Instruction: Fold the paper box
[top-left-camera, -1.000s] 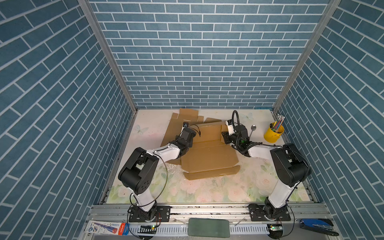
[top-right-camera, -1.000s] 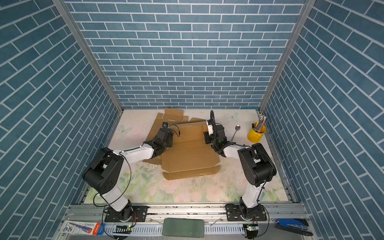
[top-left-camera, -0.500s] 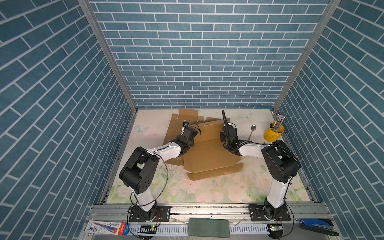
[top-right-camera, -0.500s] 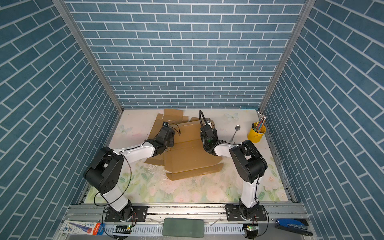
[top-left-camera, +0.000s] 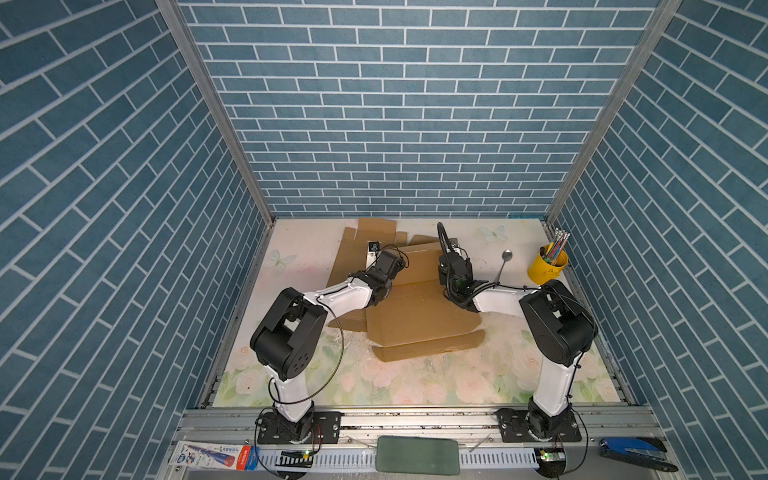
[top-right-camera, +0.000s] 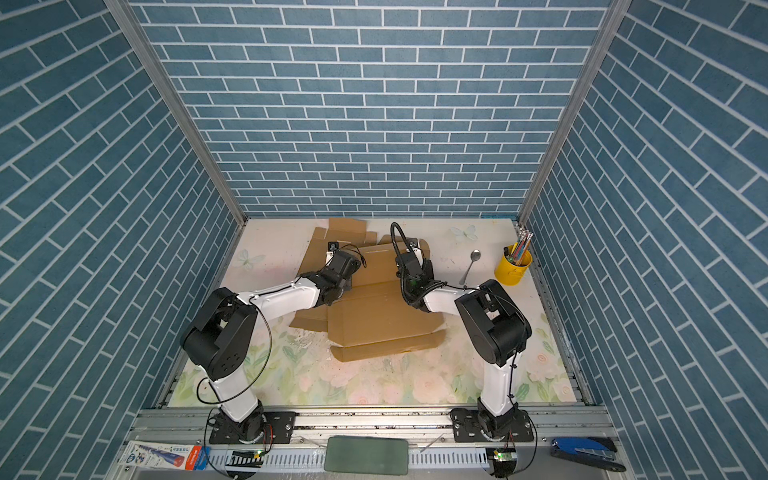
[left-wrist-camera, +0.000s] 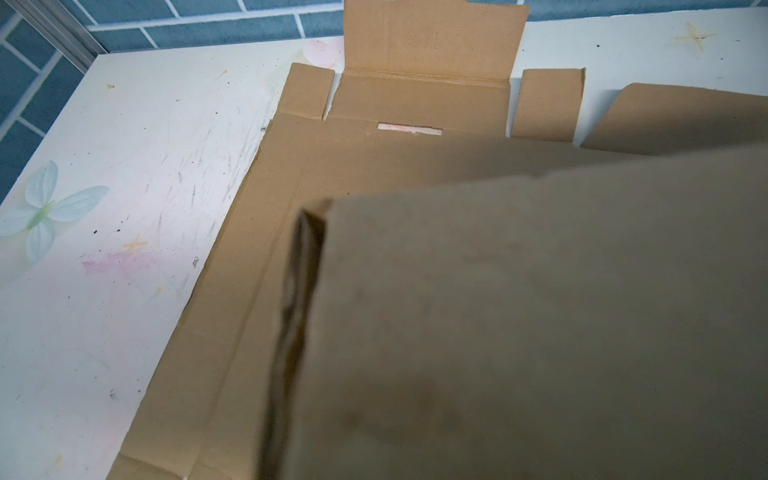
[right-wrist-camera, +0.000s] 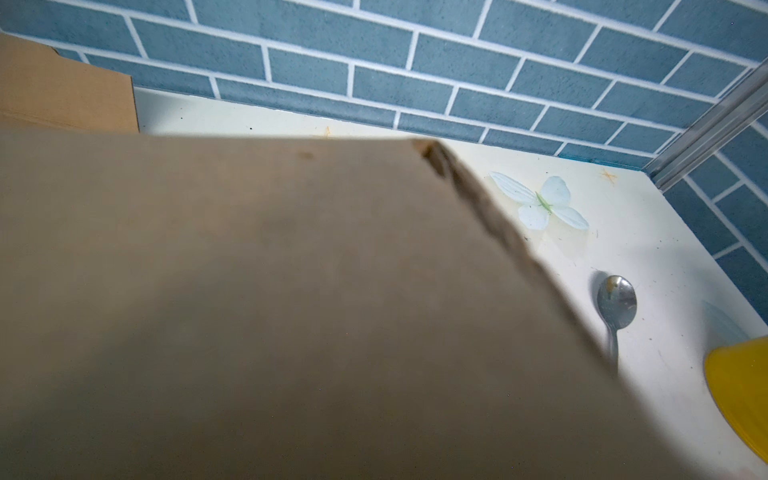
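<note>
The paper box is a brown cardboard blank lying mostly flat on the floral table, with its middle panel raised at the back. In both top views my left gripper sits at that panel's left edge and my right gripper at its right edge. In each wrist view the raised panel fills the near part and hides the fingers. Both grippers appear shut on the panel's edges. Flat flaps lie towards the back wall.
A yellow cup of pens stands at the back right with a metal spoon lying beside it. The blue brick back wall is close behind the box. A blue tool lies on the front rail.
My right gripper moved left from the box's right side onto the raised panel's edge and shut there. The box shifted slightly. The left gripper stayed put.
</note>
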